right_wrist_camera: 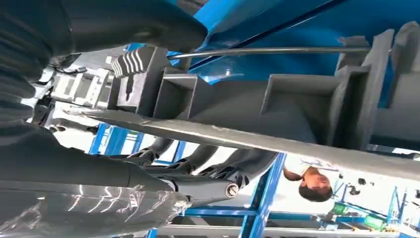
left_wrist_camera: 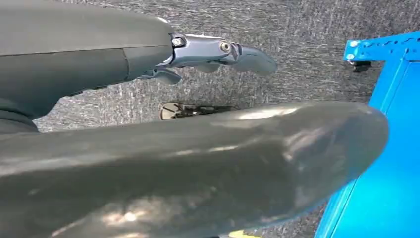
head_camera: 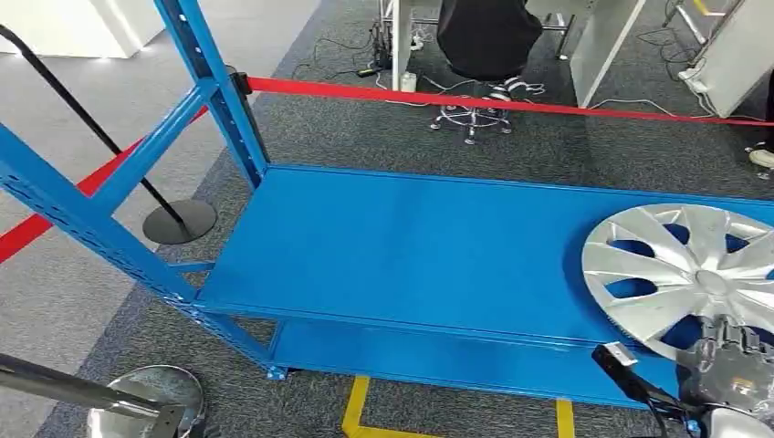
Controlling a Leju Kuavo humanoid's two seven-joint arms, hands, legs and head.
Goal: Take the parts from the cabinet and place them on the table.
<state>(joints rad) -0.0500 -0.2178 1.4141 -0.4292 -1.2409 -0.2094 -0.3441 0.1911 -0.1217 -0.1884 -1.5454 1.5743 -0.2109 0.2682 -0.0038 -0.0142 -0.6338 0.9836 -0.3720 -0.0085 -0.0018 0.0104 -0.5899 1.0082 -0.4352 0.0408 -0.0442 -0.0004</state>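
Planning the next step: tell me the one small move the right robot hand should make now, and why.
Probably tighten on the rim of the wheel cover and lift its near edge. The right robot hand sits at that rim, thumb on one side and fingers on the other, while the cover lies on the blue shelf; a firm grip isn't clear.

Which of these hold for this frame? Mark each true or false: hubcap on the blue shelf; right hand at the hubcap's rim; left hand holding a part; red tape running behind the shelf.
1. The hubcap lies on the blue shelf. True.
2. The right hand is at the hubcap's near rim. True.
3. The left hand holds a part. False: it holds nothing, with carpet below it.
4. The tape behind the shelf is yellow. False: it is red.
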